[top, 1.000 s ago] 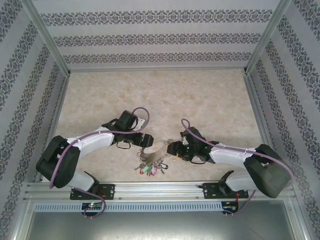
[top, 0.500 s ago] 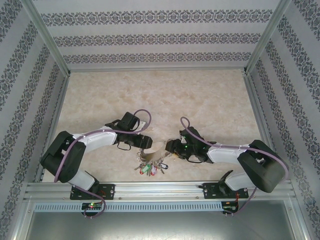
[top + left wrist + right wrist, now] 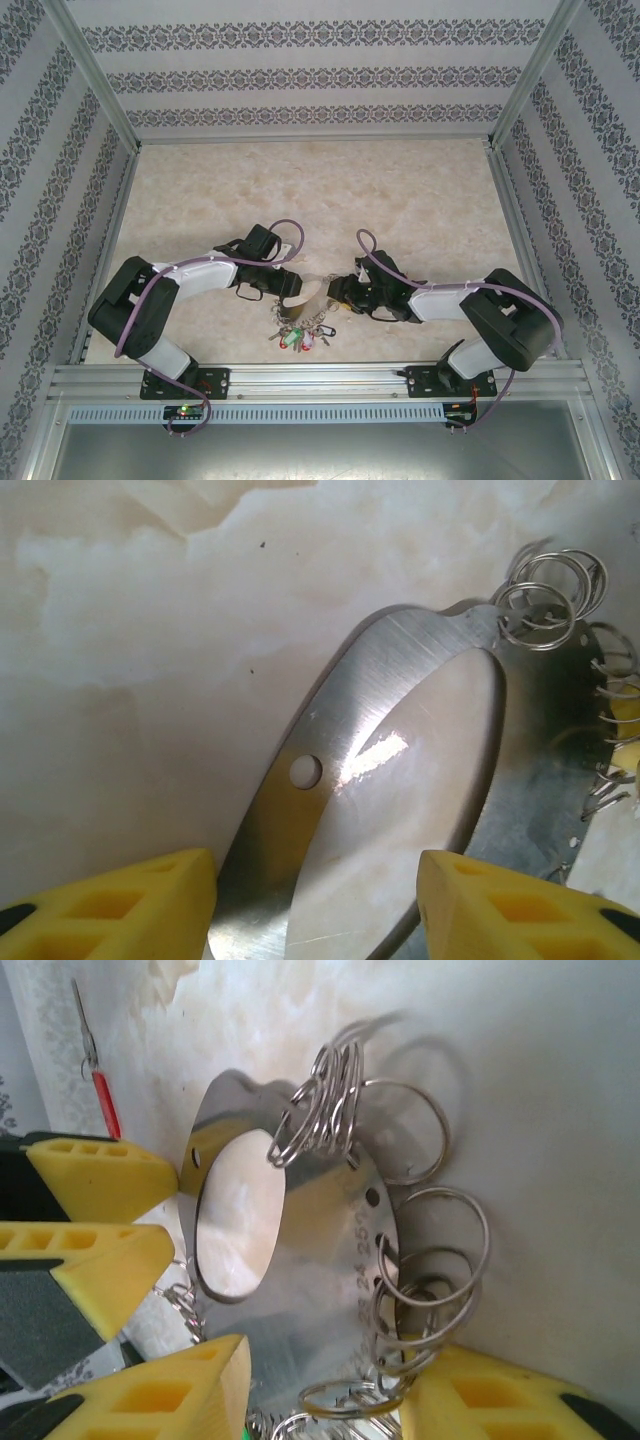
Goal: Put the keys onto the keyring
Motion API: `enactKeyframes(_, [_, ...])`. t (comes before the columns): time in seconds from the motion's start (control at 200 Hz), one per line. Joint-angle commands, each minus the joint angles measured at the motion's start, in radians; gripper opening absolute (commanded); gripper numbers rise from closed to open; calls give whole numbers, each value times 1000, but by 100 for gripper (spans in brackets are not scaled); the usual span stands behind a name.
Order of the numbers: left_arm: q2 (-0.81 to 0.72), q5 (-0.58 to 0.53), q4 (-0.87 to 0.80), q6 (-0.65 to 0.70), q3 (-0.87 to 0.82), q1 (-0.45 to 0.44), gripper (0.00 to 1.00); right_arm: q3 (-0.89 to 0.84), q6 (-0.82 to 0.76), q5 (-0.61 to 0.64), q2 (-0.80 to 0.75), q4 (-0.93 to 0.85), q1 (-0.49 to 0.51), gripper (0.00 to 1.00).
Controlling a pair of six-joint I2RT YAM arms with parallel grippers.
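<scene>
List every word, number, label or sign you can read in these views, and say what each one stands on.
Stamped digits along the rim of the keyring, beside its small holes, in the right wrist view: too small and blurred to quote.
Coloured tags in the top view: too small to show any lettering.
No other text can be read.

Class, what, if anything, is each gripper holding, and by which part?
Cannot be told: the left gripper and right gripper each straddle the keyring, but a grip is unconfirmed.
</scene>
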Motion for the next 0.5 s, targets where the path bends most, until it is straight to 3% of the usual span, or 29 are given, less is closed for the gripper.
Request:
enactKeyframes(0.0, [30, 47, 44, -17, -2, -21, 56, 24, -25, -2, 25, 78, -3, 42])
enactKeyframes(0.15, [19, 36, 50, -20, -8, -20, 56, 30, -42, 9, 8, 73, -4, 37])
enactKeyframes(0.235, [4, 29, 52, -22, -11, -20, 56, 31, -55, 4, 6, 82, -8, 25])
enactKeyframes(0.33, [-20, 18, 62, -28, -18, -21, 56, 39, -79, 0, -1, 80, -14, 24])
enactKeyframes(0.435, [-51, -3, 78, -41, -28, -20, 57, 42, -102, -7, -8, 81, -28, 4])
enactKeyframes(0.495, [-70, -17, 85, -48, -34, -20, 59, 43, -113, -20, -15, 82, -40, 3])
